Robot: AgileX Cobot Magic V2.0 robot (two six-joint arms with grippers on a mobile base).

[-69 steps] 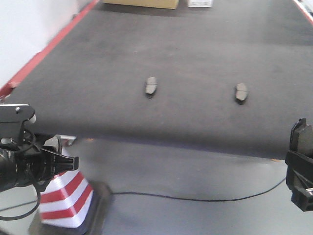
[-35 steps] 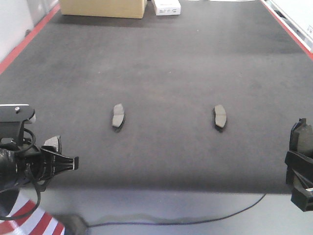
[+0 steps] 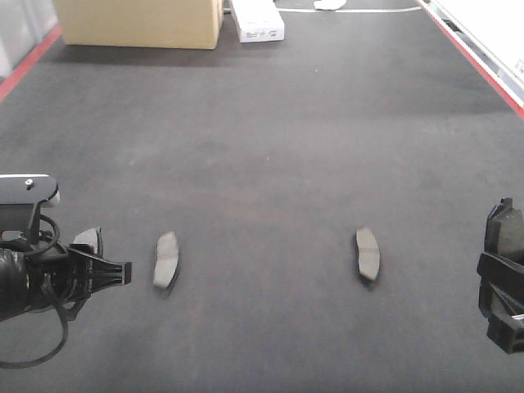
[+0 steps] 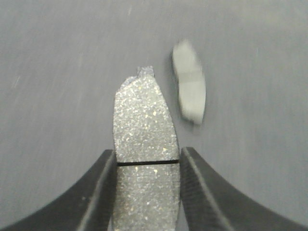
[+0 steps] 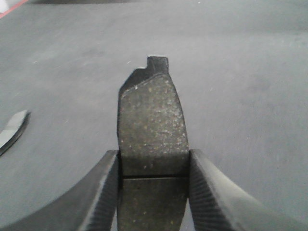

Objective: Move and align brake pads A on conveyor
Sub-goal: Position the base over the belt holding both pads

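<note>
Pads held in both grippers above the conveyor (image 3: pixel 270 123), two more lying on the belt.

The left gripper (image 4: pixel 147 161) is clenched on a pad (image 4: pixel 144 144), fingers pinching it at its groove; another pad (image 4: pixel 189 86) lies on the belt just ahead and to the right of it, blurred in the wrist view. The right gripper (image 5: pixel 153 166) grips a darker pad (image 5: pixel 153 130) the same way, and a fourth pad (image 3: pixel 368 253) lies well to its left. Beyond the left gripper, at the belt's far end, stand a cardboard box (image 3: pixel 139 22) and a small white box (image 3: pixel 258 22).
</note>
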